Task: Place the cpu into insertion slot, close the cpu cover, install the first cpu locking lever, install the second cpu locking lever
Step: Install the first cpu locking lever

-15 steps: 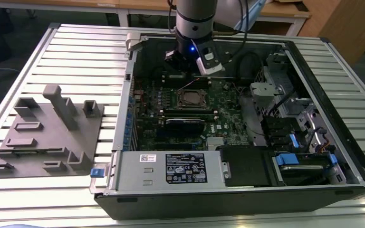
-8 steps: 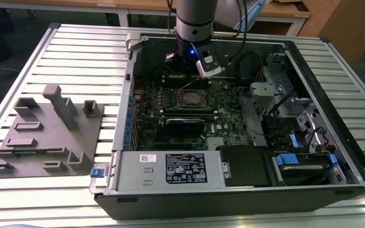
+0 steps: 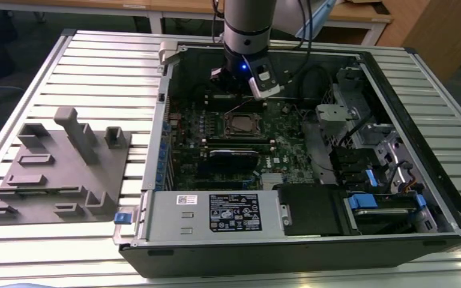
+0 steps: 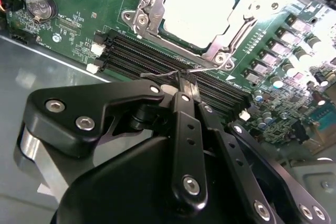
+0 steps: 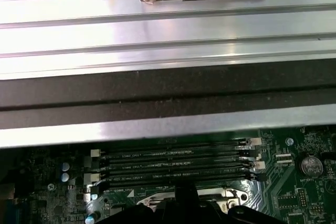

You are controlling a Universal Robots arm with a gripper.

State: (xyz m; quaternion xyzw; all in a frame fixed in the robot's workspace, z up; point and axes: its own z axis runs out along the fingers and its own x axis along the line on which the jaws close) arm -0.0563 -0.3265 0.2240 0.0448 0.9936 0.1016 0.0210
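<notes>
Two of the four steps are looking finished to me, going by the second wrist view. The cpu [image 4: 197, 3] is sitting flat in the insertion slot [image 3: 230, 127] with its pale metal top shining. The cpu cover [image 4: 148, 13] is lying down around it, its frame bordering the chip on every side I can see.

The levers are what is being worked on. A thin wire lever [image 4: 157, 75] is running along the near edge of the socket, just beside the long black memory slots [image 4: 142, 51]. It is not looking hooked under any catch, so I am taking the first lever as not yet locked. I am making out too little of the second lever to judge.

The gripper [image 4: 185, 78] is hovering right at that wire. Its black fingers [image 4: 186, 124] are drawn together to a narrow tip that is touching or almost touching the lever. Whether the wire is being pinched between them or only pushed, I cannot tell.

In the exterior view the arm [image 3: 247, 30] is reaching down into the open computer case [image 3: 154, 150], close above the socket. The case is lying on the slatted metal table [image 3: 94, 66]. A grey fixture plate [image 3: 54, 174] is sitting well apart on the exterior view's left.
</notes>
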